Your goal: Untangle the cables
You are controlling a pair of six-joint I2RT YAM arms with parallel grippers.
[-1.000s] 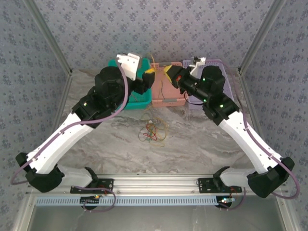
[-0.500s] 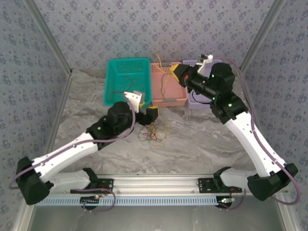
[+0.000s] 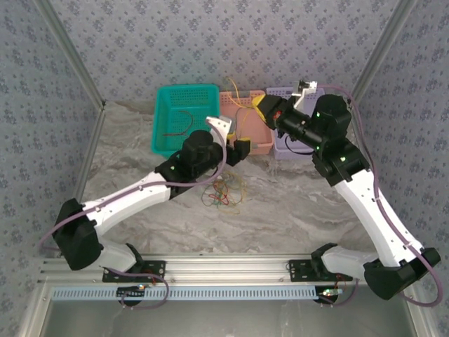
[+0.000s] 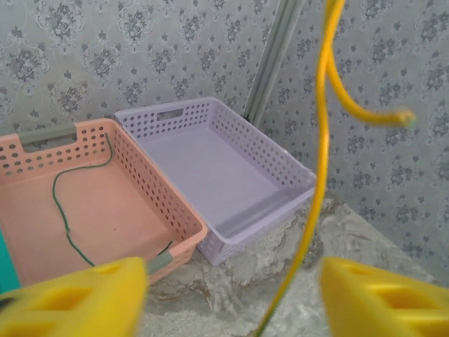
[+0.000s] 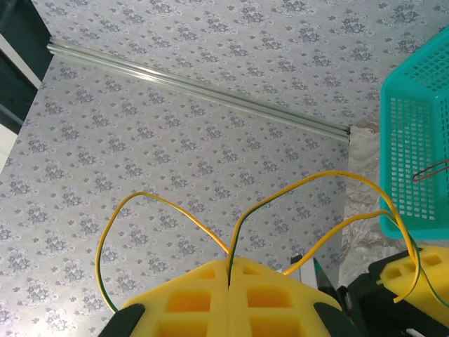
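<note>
1. The right gripper (image 5: 230,267) has its fingers pressed together on the yellow cable (image 4: 320,140). Two loops of it spring up from the seam between them.
2. The left gripper (image 4: 233,289) has its fingers (image 4: 84,298) standing apart, clasping nothing. What looks like the same cable hangs through the gap, nearer the finger on the purple basket's (image 4: 231,179) side.
3. The step looks like a second grasp lower on the lifted strand. Next the left fingers should centre on it, close, then draw it gently clear.
4. The tangle (image 3: 223,191) lies on the table (image 3: 280,210), below and behind the left fingers. A green cable (image 4: 63,217) lies in the pink basket (image 4: 158,189) just ahead of them.
5. The table is grey and marbled. The walls (image 3: 210,42) wear patterned grey paper, with metal posts at the corners.
</note>
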